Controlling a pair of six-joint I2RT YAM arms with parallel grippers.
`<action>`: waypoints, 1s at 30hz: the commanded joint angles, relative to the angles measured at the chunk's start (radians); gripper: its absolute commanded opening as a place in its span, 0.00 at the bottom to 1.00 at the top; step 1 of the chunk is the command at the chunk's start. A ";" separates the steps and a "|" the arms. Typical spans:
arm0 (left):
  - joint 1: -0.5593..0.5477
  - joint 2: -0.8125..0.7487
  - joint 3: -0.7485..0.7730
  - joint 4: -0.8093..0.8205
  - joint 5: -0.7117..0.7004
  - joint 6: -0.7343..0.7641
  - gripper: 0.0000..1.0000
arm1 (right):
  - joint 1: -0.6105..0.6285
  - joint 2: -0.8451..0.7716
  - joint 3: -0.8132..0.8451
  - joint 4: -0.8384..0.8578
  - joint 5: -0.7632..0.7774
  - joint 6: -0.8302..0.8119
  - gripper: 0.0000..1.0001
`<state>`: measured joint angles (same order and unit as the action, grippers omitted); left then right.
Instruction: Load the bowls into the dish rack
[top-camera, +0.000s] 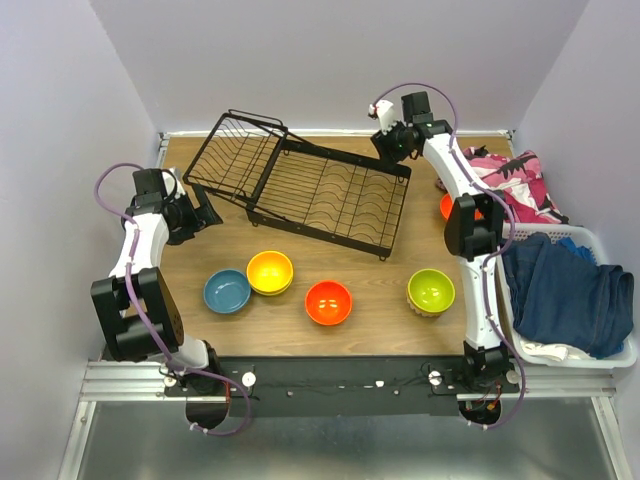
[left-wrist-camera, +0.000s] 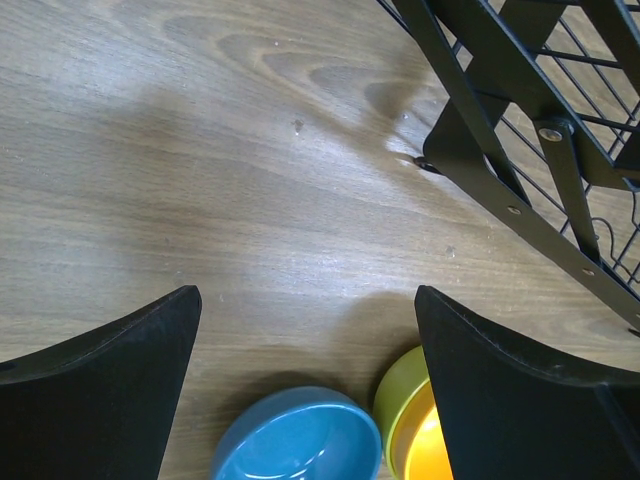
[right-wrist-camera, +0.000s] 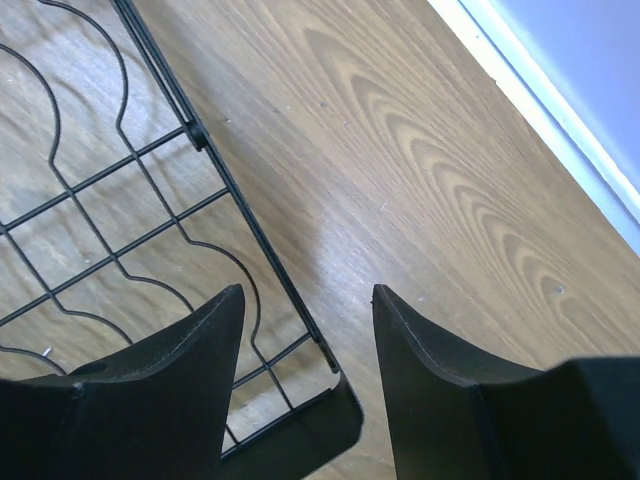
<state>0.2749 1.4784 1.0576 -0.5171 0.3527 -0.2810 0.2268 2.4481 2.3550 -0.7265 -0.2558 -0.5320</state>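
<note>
The black wire dish rack (top-camera: 345, 158) lies across the back middle of the table, its taller basket section at the left end. A blue bowl (top-camera: 227, 291), a yellow-orange bowl (top-camera: 270, 271), a red-orange bowl (top-camera: 328, 302) and a lime green bowl (top-camera: 431, 291) sit in a row in front of it. Another orange bowl (top-camera: 445, 207) is partly hidden behind the right arm. My left gripper (top-camera: 205, 212) is open and empty beside the rack's left end, with the blue bowl (left-wrist-camera: 300, 438) and yellow-orange bowl (left-wrist-camera: 412, 432) below it. My right gripper (top-camera: 386, 149) is open and empty over the rack's far right corner (right-wrist-camera: 310, 425).
A white laundry basket (top-camera: 600, 355) with blue clothes stands at the right edge. A pink patterned cloth (top-camera: 515, 180) lies behind it. Walls close the table on the left, back and right. The rack's frame bar (left-wrist-camera: 470, 135) runs close to my left gripper.
</note>
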 joint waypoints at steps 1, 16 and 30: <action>0.004 0.014 0.035 0.009 0.028 0.014 0.97 | -0.007 0.057 0.041 0.012 0.029 -0.051 0.63; 0.006 0.091 0.130 0.045 0.008 0.031 0.97 | -0.009 0.034 -0.042 -0.063 0.004 -0.082 0.33; 0.001 0.223 0.283 0.106 -0.052 0.054 0.98 | -0.015 -0.149 -0.359 -0.063 0.055 -0.008 0.04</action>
<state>0.2752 1.6459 1.2648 -0.4381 0.2886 -0.2310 0.2272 2.3440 2.0941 -0.7395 -0.2817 -0.6205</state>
